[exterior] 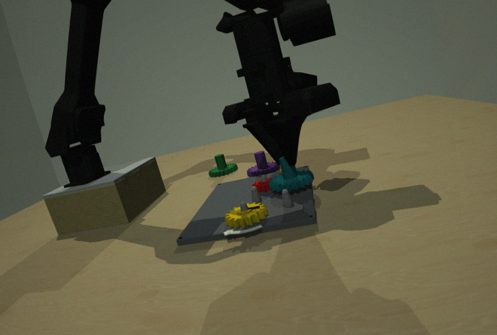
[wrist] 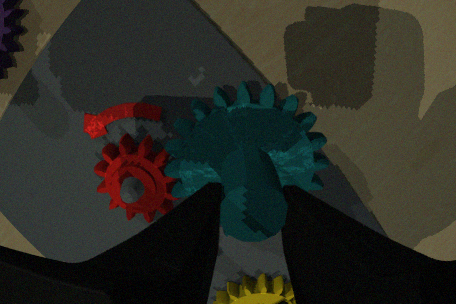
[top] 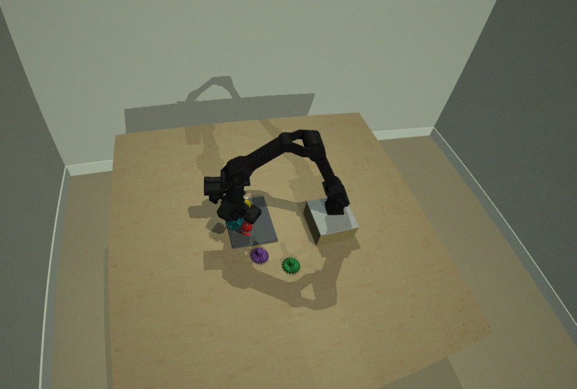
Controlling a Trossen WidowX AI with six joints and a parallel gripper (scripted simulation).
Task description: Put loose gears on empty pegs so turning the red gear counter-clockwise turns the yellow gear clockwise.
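Note:
My gripper [exterior: 287,162] [wrist: 251,197] is shut on the upright knob of the teal gear [top: 234,224] [exterior: 294,182] [wrist: 250,127], low over the grey board [top: 265,233] [exterior: 212,206] [wrist: 30,162]. The teal gear is slightly tilted in the exterior view, close beside the red gear [top: 246,228] [exterior: 260,186] [wrist: 142,159]; whether their teeth touch and what is under it are hidden. Two empty pegs [exterior: 255,193] [exterior: 287,198] stand between it and the yellow gear [top: 247,203] [exterior: 234,219] [wrist: 256,296]. The purple gear [top: 259,256] [exterior: 262,169] [wrist: 6,27] and green gear [top: 291,266] [exterior: 223,170] stand on the table.
The arm's base stands on a box [top: 338,226] [exterior: 90,210] beside the board. A red arrow [wrist: 132,110] lies beside the red gear, and a white arrow [exterior: 243,231] beside the yellow gear. The purple gear is close to the board's edge, with the green gear farther off.

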